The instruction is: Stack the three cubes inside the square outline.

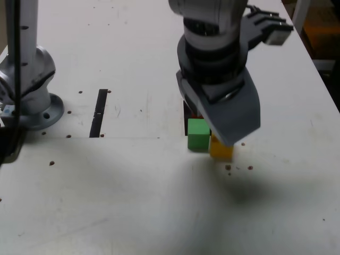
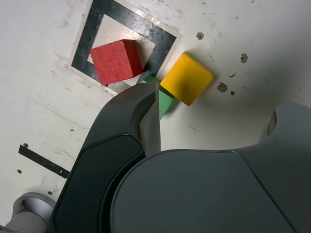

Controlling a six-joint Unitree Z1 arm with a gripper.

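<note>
the gripper (image 2: 214, 119) has its jaws wide, nothing between them. on the bench (image 1: 95, 191), well in from its edges, the red cube (image 2: 115, 62) sits partly inside the square outline (image 2: 164, 47), overlapping its border; the green cube (image 1: 198, 134) and yellow cube (image 1: 221, 149) crowd beside it. a jaw coming down on this side could clip green or shove yellow, knocking red further off centre.

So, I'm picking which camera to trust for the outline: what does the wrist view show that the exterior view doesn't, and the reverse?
Only the wrist view: the square outline's white centre, with the red cube partly over it.

Only the exterior view: the arm's wrist section.

Both: the green cube and yellow cube.
</note>
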